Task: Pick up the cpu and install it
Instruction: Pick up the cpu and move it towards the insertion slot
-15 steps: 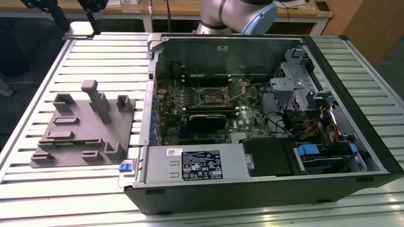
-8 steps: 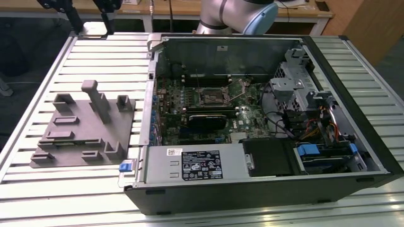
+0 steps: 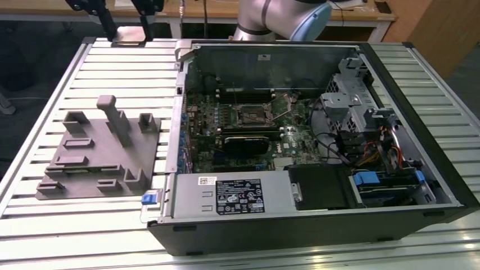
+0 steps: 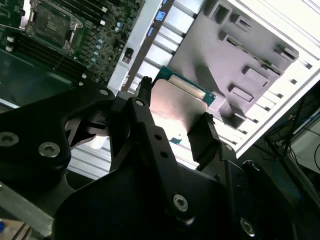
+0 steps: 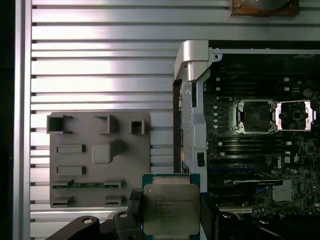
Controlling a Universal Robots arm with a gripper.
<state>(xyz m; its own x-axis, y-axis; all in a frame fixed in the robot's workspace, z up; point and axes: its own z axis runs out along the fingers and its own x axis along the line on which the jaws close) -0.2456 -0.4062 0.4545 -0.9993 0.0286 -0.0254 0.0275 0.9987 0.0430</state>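
The gripper (image 4: 175, 107) is held raised toward the exterior view's left, its two black fingers (image 4: 202, 137) pointed down and clamped on opposite edges of the cpu (image 5: 171, 206), with the arm (image 3: 281, 17) bent behind.

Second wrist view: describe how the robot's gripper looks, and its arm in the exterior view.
The gripper is matte black, with angular linked jaws, small round holes and silver screw heads. In the exterior view the arm is silvery-grey with a pale blue joint cap.

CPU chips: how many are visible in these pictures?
1. The cpu is gripped by the end effector, raised above the table, apart from the grey fixture plate. Others could be hidden.
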